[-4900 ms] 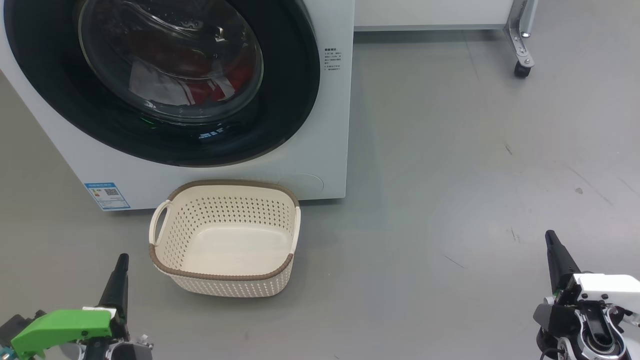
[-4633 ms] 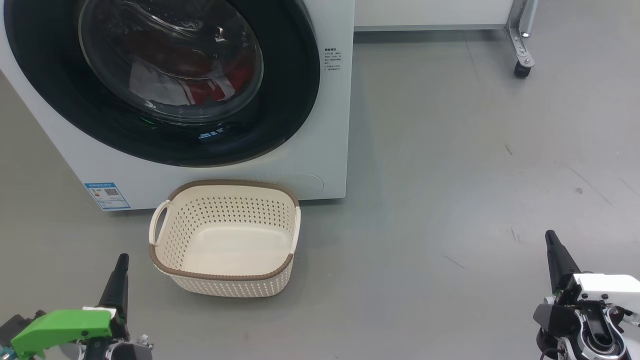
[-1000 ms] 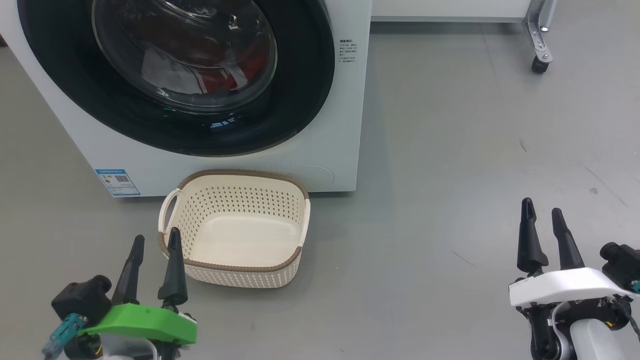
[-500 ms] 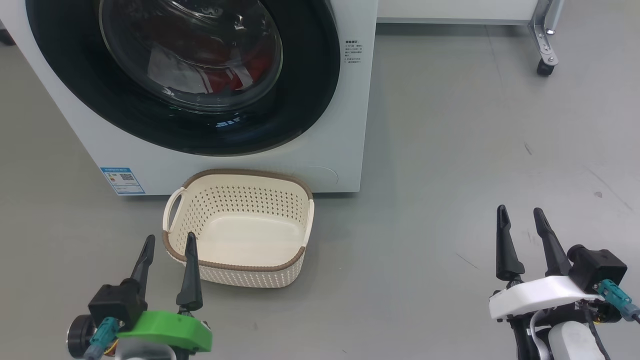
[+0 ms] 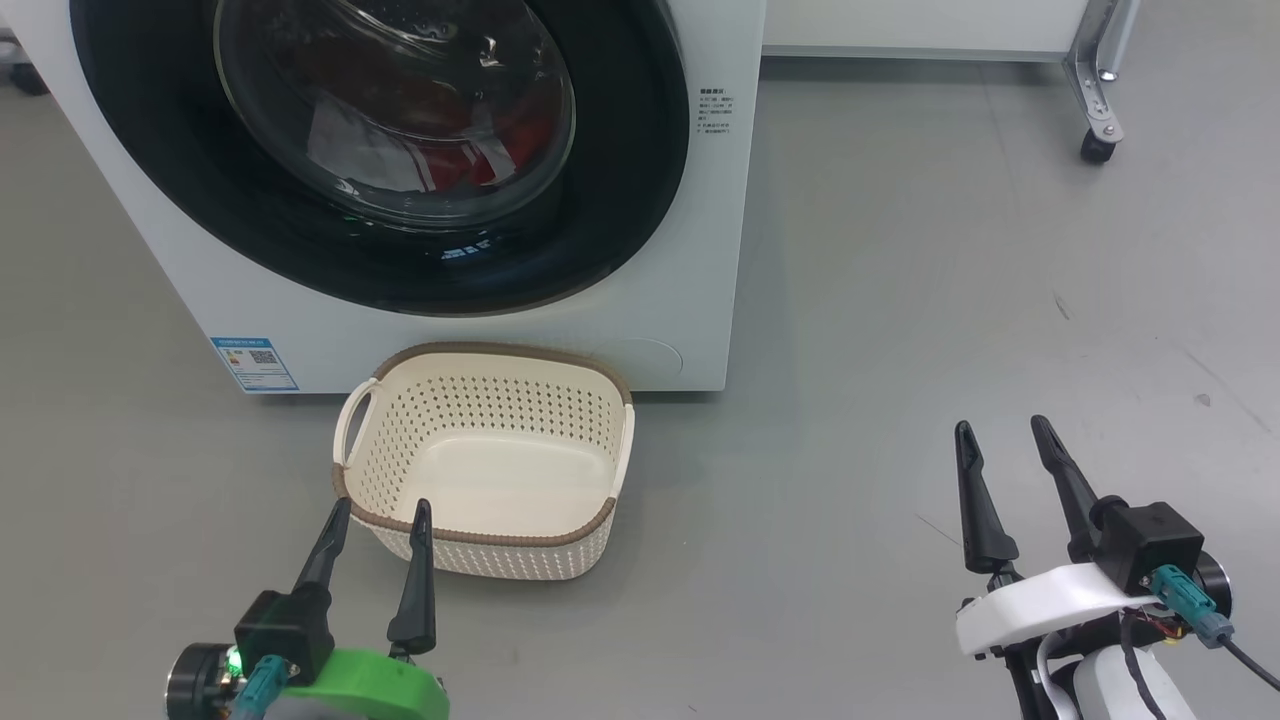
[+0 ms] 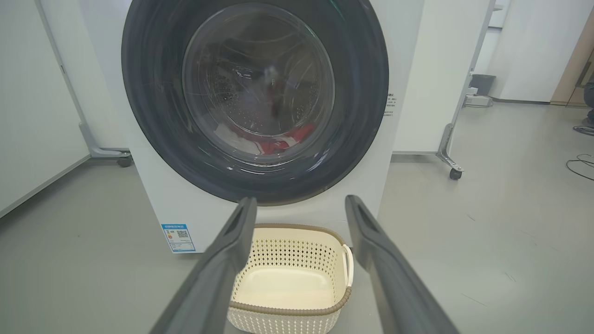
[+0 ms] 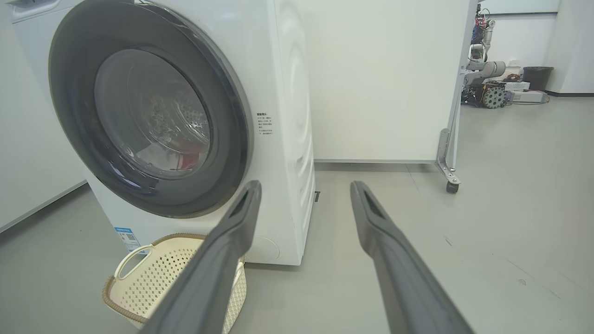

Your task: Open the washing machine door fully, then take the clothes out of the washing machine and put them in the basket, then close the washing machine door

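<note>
Grey floor (image 5: 900, 300): one washing machine (image 5: 700, 300), door (image 5: 620, 200) shut, one empty basket (image 5: 500, 350). Left end effector (image 5: 383, 505) and right end effector (image 5: 1001, 425), both wide open and empty, swung inward since before.

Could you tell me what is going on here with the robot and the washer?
The robot faces the washing machine, whose door is shut, with red and white clothes inside. The basket sits empty on the floor in front. The left hand and right hand are both open, holding nothing, short of the machine.
</note>
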You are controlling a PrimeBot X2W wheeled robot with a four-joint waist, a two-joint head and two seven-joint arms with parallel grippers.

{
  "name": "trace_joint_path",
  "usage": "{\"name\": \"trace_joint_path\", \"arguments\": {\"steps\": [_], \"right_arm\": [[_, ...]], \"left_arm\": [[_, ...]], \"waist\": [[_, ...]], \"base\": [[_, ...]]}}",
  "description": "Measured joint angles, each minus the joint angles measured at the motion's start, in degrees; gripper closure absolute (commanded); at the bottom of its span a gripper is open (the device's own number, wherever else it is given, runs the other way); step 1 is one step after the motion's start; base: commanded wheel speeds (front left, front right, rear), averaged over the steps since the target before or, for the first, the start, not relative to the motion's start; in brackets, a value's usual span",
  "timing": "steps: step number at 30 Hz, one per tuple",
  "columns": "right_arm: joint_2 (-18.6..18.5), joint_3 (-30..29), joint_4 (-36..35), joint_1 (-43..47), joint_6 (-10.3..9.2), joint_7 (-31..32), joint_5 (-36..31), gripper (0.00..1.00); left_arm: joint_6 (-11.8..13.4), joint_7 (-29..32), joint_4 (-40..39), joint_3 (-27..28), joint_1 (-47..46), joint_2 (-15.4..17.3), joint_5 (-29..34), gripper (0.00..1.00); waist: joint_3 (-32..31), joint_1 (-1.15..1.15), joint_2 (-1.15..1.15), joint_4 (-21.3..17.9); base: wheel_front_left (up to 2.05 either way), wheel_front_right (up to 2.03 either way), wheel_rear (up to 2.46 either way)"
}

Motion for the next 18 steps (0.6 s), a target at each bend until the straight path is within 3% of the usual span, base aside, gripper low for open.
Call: {"name": "trace_joint_path", "arguments": {"steps": [18], "right_arm": [[0.0, 0.1, 0.6, -0.7, -0.44, 0.0, 0.1, 0.00]], "left_arm": [[0.8, 0.0, 0.5, -0.1, -0.2, 0.1, -0.6, 0.00]], "waist": [[0.1, 0.00, 0.00, 0.2]], "base": [[0.00, 0.00, 0.00]]}}
